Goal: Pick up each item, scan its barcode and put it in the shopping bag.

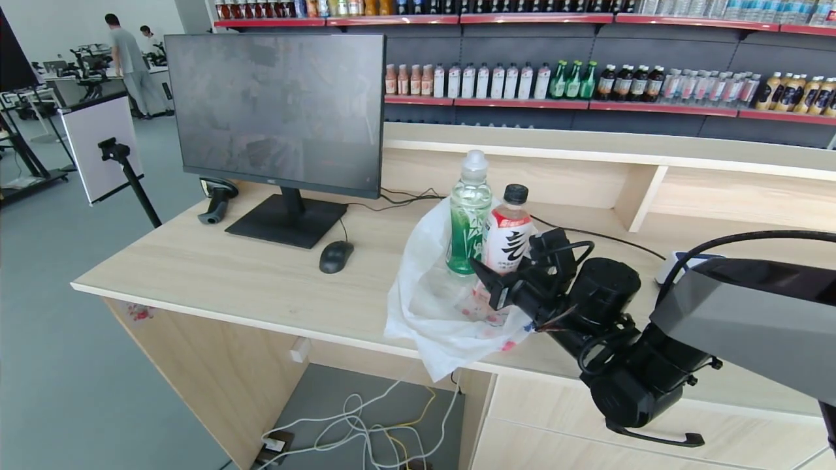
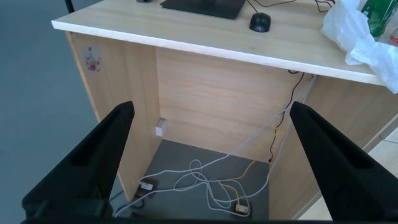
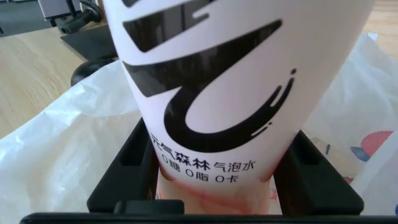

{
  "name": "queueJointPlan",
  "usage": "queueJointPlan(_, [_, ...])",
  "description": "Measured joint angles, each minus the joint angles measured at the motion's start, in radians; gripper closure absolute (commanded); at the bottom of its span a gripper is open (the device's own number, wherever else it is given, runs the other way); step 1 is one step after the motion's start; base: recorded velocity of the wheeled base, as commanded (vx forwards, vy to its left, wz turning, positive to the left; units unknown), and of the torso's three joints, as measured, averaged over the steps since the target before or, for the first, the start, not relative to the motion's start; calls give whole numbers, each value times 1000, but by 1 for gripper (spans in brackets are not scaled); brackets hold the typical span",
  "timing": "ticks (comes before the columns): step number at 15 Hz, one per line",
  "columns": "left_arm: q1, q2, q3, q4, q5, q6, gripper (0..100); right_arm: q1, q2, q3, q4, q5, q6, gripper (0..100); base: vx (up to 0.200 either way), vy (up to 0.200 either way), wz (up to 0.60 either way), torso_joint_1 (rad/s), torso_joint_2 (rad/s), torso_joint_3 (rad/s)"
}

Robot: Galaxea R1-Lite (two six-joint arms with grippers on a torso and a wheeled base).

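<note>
The right gripper is pinching the pink-and-white bottle low on its body. In the right wrist view, its two black fingers press against opposite sides of the label just above the pink base. The bottle stands upright with its black cap on top, and its lower part is down inside the open mouth of the white shopping bag. The bag lies crumpled on the wooden counter, with one fold hanging over the front edge. A green bottle stands upright in the bag just beside the held one. The left gripper hangs low in front of the counter with its fingers spread wide and nothing between them. A mouse and a monitor sit farther left on the counter.
</note>
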Motion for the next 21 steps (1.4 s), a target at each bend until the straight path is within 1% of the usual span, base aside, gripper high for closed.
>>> queueJointPlan(9, [-1,0,0,0,0,0,0,-2,49,8,-8,0,1,100,0,0,0,0,0,0])
queueJointPlan(10, [-1,0,0,0,0,0,0,-2,50,13,-3,0,3,0,0,0,0,0,0,0])
queueJointPlan(11, [0,0,0,0,0,0,0,-2,51,21,14,-1,4,0,0,0,0,0,0,0])
queueJointPlan(17, [0,0,0,0,0,0,0,1,31,39,3,-1,4,0,0,0,0,0,0,0])
queueJointPlan(21, [-1,0,0,0,0,1,0,25,-44,99,0,0,4,0,0,0,0,0,0,0])
